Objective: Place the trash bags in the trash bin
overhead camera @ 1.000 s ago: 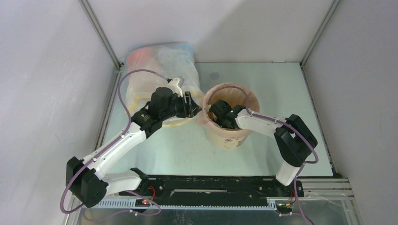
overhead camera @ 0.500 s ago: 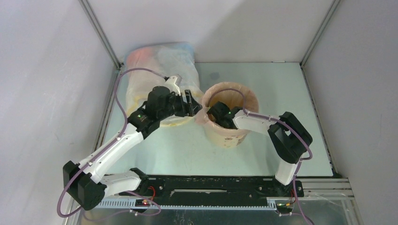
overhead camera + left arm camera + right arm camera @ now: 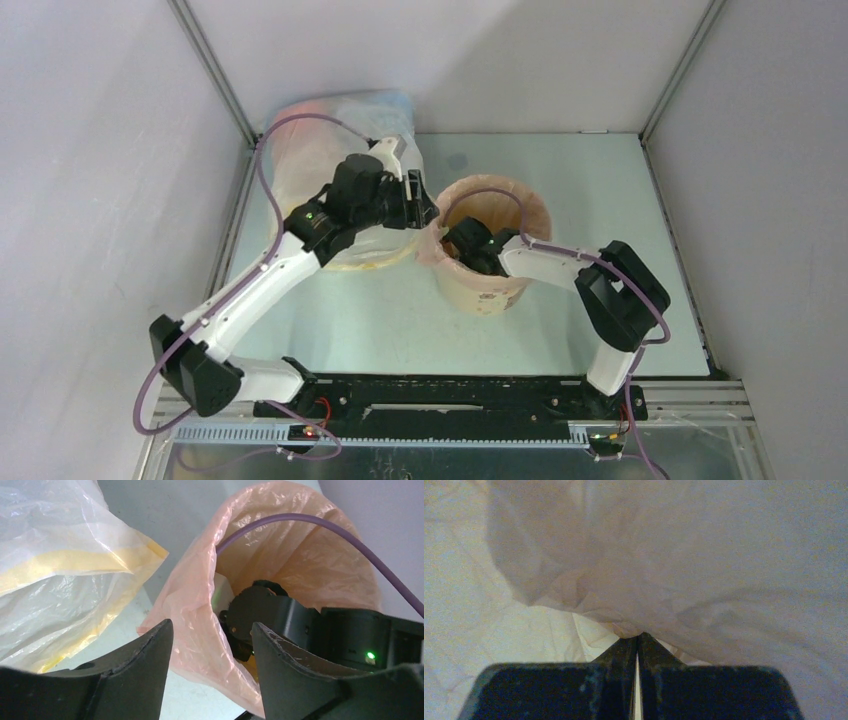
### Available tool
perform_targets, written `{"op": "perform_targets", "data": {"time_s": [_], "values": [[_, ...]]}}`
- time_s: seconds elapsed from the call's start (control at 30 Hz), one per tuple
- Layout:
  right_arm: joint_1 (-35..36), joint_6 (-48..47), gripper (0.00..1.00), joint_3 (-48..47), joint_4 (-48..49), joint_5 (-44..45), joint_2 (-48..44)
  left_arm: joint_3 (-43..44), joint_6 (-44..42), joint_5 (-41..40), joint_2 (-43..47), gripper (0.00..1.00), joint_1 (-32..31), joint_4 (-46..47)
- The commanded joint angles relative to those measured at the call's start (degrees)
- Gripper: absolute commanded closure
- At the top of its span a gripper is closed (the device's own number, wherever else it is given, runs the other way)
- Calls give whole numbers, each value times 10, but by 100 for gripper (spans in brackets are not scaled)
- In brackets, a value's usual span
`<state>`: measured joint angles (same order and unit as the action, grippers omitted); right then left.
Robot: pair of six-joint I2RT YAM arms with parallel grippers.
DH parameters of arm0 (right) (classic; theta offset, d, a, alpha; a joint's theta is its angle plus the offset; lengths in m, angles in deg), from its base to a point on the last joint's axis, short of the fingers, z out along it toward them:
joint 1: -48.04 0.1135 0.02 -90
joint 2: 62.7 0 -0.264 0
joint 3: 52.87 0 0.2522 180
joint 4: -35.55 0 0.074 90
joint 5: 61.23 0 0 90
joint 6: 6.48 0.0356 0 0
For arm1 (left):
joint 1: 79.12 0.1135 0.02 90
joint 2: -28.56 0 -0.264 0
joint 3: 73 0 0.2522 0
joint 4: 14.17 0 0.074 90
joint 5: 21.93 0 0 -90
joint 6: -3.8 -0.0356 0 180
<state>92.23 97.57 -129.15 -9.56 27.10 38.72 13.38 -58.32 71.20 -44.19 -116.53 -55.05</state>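
The trash bin [image 3: 492, 292], a tan paper bucket, stands mid-table. The pale-pink trash bag [image 3: 530, 215] lines its mouth, and its hem hangs over the left rim. In the left wrist view the bag [image 3: 195, 605] hangs between my open left fingers. My left gripper [image 3: 424, 211] [image 3: 211, 625] is open at the bin's left rim. My right gripper [image 3: 466, 246] reaches down inside the bin. In the right wrist view it [image 3: 638, 637] is shut on a fold of the bag [image 3: 684, 570].
A big clear whitish sack with a yellow hem [image 3: 340, 130] lies at the back left, beside my left wrist; it also shows in the left wrist view [image 3: 60, 565]. The right arm's purple cable [image 3: 310, 522] arcs over the bin's mouth. Grey walls enclose the table.
My left gripper has moved up and slightly back at the bin's left rim. The right gripper stays inside the bin, shifted slightly left.
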Motion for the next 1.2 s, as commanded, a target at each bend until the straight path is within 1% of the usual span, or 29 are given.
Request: {"op": "perform_targets", "data": {"time_s": [0.0, 0.13, 0.27, 0.33, 0.47, 0.57, 0.63, 0.7, 0.77, 0.83, 0.93, 1.1, 1.17], "values": [[5, 13, 100, 0, 13, 9, -33, 59, -28, -30, -38, 36, -7, -62], [6, 16, 100, 1, 10, 14, -39, 82, -33, -44, -61, 42, -13, -79], [5, 19, 100, 0, 4, 17, -42, 116, -43, -42, -93, 43, -18, -111], [5, 23, 100, 3, 5, 17, -47, 122, -45, -41, -101, 46, -19, -115], [-1, 32, 100, 12, 10, 17, -59, 148, -52, -51, -127, 54, -20, -143], [-8, 33, 100, 19, 10, 17, -63, 166, -59, -44, -149, 60, -22, -161], [-17, 33, 100, 27, 10, 34, -66, 172, -60, -44, -156, 64, -25, -167], [-38, 37, 100, 38, 9, 35, -72, 175, -60, -54, -157, 70, -27, -170], [-69, 40, 100, 53, 11, 23, -83, 178, -61, -66, -160, 73, -28, -176], [-103, 43, 100, 66, 12, -5, -92, 185, -62, -74, -165, 74, -32, -182], [-138, 52, 100, 80, 9, -4, -99, 196, -64, -81, -173, 74, -37, -190], [-162, 63, 100, 84, -3, 10, -97, 211, -64, -87, -186, 75, -47, -196], [-160, 61, 100, 83, -1, 5, -100, 218, -65, -85, -190, 74, -49, -198]]}}
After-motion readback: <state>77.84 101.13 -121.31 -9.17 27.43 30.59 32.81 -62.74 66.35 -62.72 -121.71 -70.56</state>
